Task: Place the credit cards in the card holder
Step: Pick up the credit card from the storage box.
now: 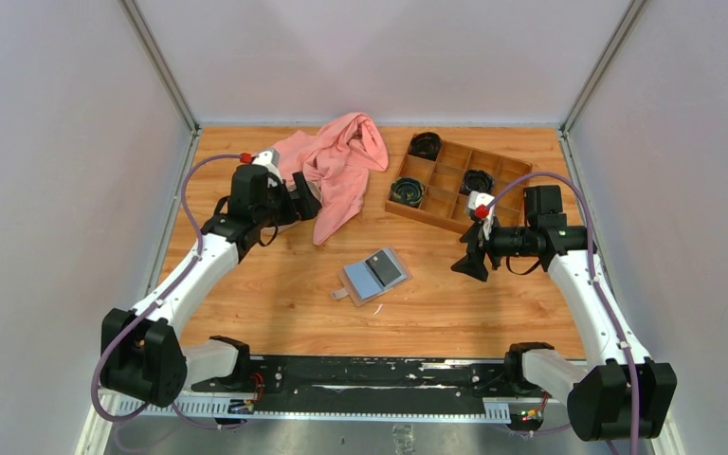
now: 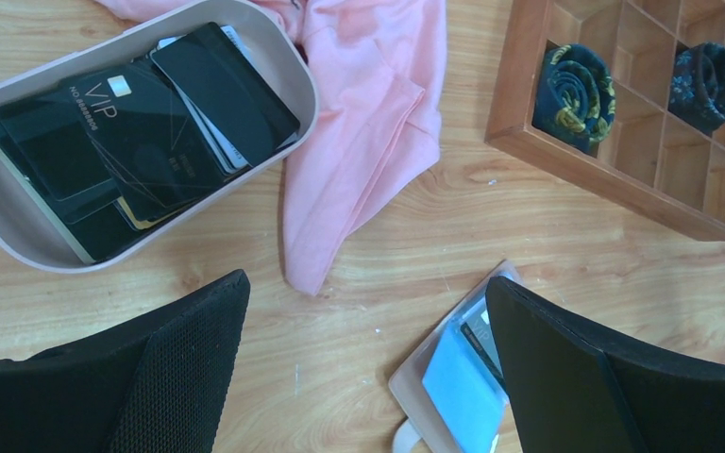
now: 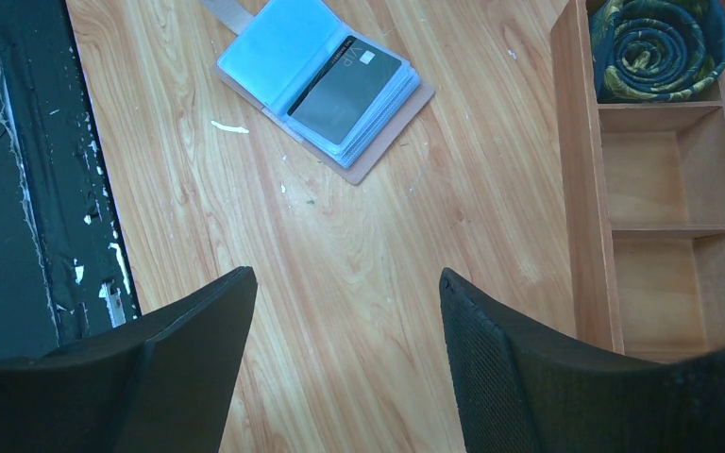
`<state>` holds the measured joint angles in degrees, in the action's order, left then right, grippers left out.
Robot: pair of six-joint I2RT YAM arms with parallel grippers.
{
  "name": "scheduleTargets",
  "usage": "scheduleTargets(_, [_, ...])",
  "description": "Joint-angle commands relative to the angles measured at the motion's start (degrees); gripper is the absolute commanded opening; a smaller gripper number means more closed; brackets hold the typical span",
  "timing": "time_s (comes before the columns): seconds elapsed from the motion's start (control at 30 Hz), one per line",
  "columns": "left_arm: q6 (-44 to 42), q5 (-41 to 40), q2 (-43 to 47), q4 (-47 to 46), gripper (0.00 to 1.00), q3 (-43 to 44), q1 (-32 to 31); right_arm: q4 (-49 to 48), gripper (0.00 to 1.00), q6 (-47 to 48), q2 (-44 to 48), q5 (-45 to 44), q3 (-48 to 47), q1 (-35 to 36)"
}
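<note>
The card holder (image 1: 374, 276) lies open on the table's middle, its blue lining up, with one dark card (image 3: 345, 90) on its right half. In the left wrist view several dark credit cards (image 2: 142, 132) are heaped in an oval beige tray (image 2: 9, 222). My left gripper (image 2: 366, 283) hangs open above bare wood between that tray and the card holder (image 2: 453, 377), holding nothing. My right gripper (image 3: 345, 276) is open and empty too, to the right of the card holder (image 3: 326, 80). From above, my left gripper (image 1: 308, 204) hides the tray and my right gripper (image 1: 469, 265) points left.
A pink cloth (image 1: 341, 161) is crumpled at the back, its tip (image 2: 311, 274) reaching toward my left gripper. A brown wooden compartment box (image 1: 455, 180) with dark rolled items (image 2: 574, 94) stands at the back right, close to my right gripper.
</note>
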<state>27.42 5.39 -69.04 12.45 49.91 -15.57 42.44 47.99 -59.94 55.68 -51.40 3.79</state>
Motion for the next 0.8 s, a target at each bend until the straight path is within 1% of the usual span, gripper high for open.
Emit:
scheduleTargets(0.0, [-0.9, 0.0, -1.5, -1.5, 1.0, -0.6, 1.1, 0.6, 0.75, 1.0, 0.4, 0.2, 0.8, 0.9])
scheduleTargets(0.2, [-0.6, -0.4, -4.3, -3.9, 1.0, -0.7, 2.5, 0.3, 0.75, 0.4, -0.4, 0.0, 0.8, 1.2])
scheduleTargets(0.3, [-0.4, -0.4, -6.1, -4.3, 0.99, -0.1, 2.8, -2.8, 0.74, -4.2, -1.4, -2.3, 1.1, 2.0])
scheduleTargets(0.37, [-0.8, -0.8, -7.1, -4.0, 0.99, 0.5, 2.8, -6.1, 0.74, -8.4, -2.2, -5.7, 1.5, 3.4])
scheduleTargets(0.5, [-1.2, -2.0, -8.2, -3.6, 0.99, 1.4, 2.9, -12.4, 0.73, -17.1, -3.9, -15.4, 2.1, 7.1])
scheduleTargets(0.6, [-1.1, -3.5, -8.5, -3.8, 0.99, 1.4, 3.0, -15.1, 0.71, -21.0, -5.3, -18.8, 2.1, 8.8])
scheduleTargets(0.77, [0.9, -5.3, -10.8, -4.9, 0.88, 2.4, 3.5, -17.4, 0.71, -23.2, -5.6, -21.0, 2.9, 10.1])
